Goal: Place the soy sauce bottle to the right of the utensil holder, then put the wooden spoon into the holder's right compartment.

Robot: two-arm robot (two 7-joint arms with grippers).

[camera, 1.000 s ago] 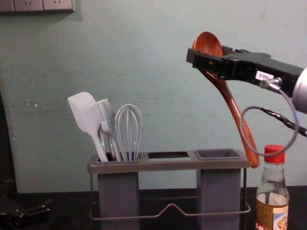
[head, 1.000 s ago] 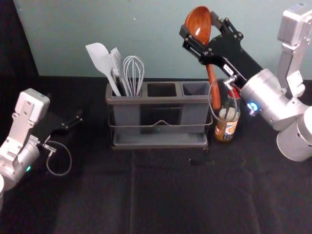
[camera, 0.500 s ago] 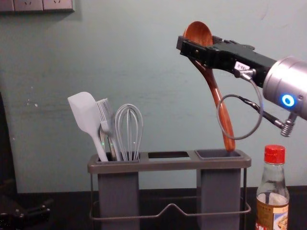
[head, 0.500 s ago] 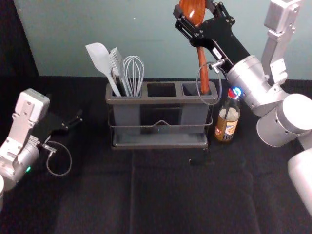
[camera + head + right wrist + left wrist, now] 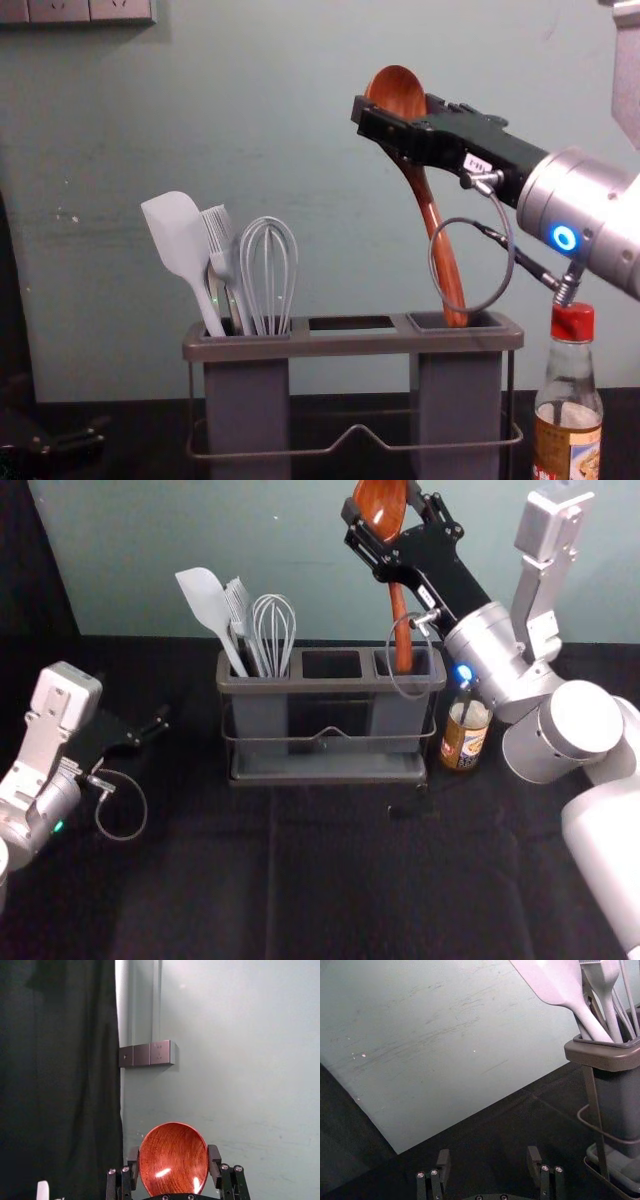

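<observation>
High above the holder's right end, my right gripper (image 5: 382, 530) is shut on the wooden spoon (image 5: 403, 630) near its bowl; in the right wrist view the right gripper (image 5: 173, 1162) has the spoon's bowl (image 5: 173, 1160) between its fingers. The spoon's handle slants down, its tip at the mouth of the right compartment (image 5: 455, 395) of the utensil holder (image 5: 330, 685). The soy sauce bottle (image 5: 568, 430) stands upright just right of the holder. My left gripper (image 5: 160, 726) is parked at the left; in the left wrist view the left gripper (image 5: 489, 1162) is open.
A white spatula (image 5: 206, 605), a brush (image 5: 222, 250) and a whisk (image 5: 273, 630) stand in the holder's left compartment. The middle compartment (image 5: 331, 664) holds no utensil. Behind the holder rises a pale wall (image 5: 250, 540).
My right gripper has moved left with the spoon, from above the bottle's side to over the holder. Most recently it has dropped slightly, and the handle's tip is lower. The left arm is still.
</observation>
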